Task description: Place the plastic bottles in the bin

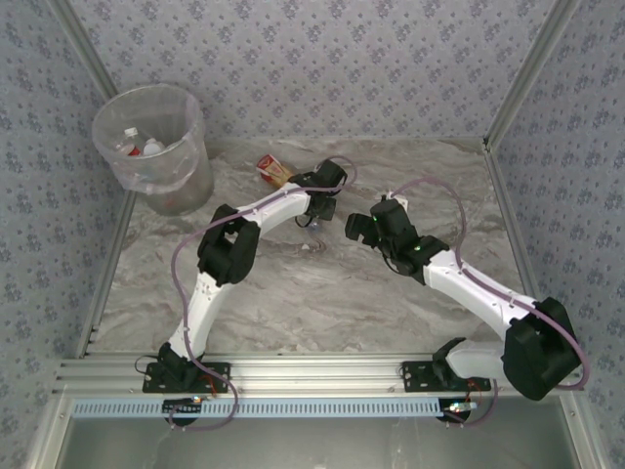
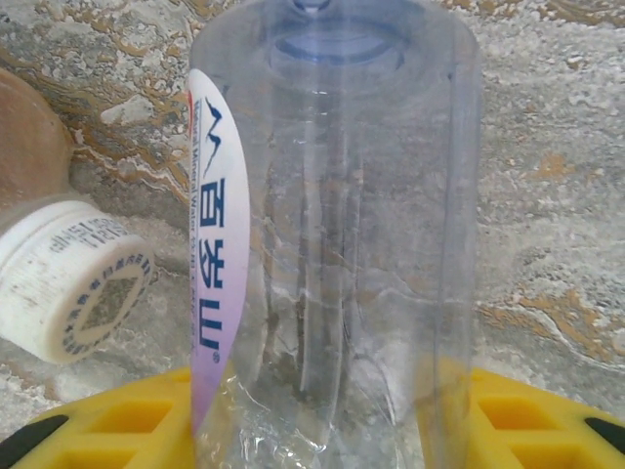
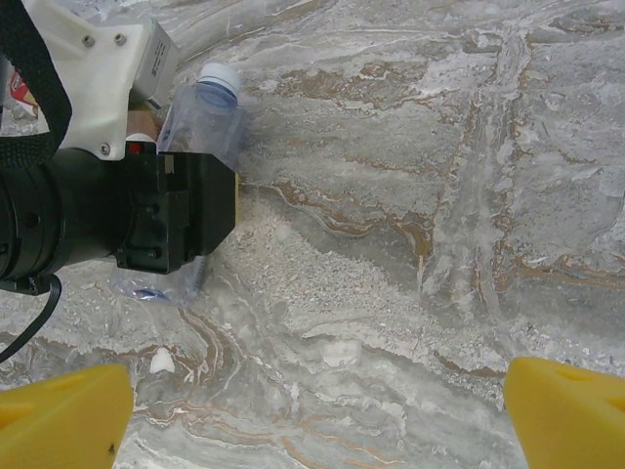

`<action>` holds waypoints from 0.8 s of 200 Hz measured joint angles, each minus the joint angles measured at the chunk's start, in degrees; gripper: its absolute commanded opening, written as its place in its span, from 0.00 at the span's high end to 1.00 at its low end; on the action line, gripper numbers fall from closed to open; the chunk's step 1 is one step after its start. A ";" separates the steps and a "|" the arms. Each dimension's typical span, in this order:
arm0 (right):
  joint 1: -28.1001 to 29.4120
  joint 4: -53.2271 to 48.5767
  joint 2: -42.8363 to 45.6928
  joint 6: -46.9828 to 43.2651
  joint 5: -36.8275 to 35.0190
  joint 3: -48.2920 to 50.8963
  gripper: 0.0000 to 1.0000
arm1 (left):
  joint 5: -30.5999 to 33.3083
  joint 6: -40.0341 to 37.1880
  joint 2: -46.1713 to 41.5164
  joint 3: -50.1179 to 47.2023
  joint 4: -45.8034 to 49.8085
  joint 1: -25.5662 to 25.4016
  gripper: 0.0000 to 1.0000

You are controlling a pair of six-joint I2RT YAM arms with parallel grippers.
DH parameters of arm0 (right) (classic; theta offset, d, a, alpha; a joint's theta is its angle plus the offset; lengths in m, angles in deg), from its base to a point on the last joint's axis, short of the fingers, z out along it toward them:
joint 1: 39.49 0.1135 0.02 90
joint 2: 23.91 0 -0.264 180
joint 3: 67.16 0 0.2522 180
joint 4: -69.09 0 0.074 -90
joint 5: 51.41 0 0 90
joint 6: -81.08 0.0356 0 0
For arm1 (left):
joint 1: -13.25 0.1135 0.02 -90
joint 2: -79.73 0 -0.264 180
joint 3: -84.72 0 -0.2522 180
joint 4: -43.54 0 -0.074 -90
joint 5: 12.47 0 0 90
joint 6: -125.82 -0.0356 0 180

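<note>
left end effector [image 2: 312,396] clasps a clear bottle [image 2: 342,195].

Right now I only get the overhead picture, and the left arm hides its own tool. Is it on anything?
Observer: Yes. Its wrist camera shows a clear bottle between the left tool's yellow fingers, which sit against both its sides.
Operator: Is anything lying close to that bottle?
Observer: The white cap of another bottle lies just beside it on the table.
Operator: And the other arm's tool?
Observer: The right tool holds nothing: its jaws stand wide apart over bare marbled tabletop.
</note>
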 measured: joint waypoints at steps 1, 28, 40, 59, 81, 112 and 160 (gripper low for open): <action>0.00 0.02 0.00 0.00 0.04 0.00 0.00 | -0.07 0.02 -0.07 -0.13 -0.15 0.00 0.59; -0.04 0.68 0.52 -0.17 0.28 0.09 0.00 | -0.90 0.22 -2.05 -3.37 -0.87 -0.04 0.62; -0.11 1.18 0.85 -0.24 0.31 0.20 0.00 | -1.31 0.37 -3.26 -4.79 -0.85 -0.04 0.64; -0.11 1.73 1.38 -0.39 0.33 0.57 0.00 | -2.01 0.81 -5.46 -6.91 -1.05 -0.04 0.67; -0.11 2.19 1.77 -0.44 0.50 0.83 0.00 | -2.89 1.16 -8.81 -9.42 -2.03 -0.15 0.70; -0.11 3.23 2.73 -0.57 0.70 1.68 0.00 | -3.48 1.88 -14.51 -13.38 -3.91 -0.33 0.74; -0.11 6.08 4.83 -1.18 1.99 3.98 0.00 | -4.76 3.19 -23.50 -19.26 -5.79 -0.37 0.76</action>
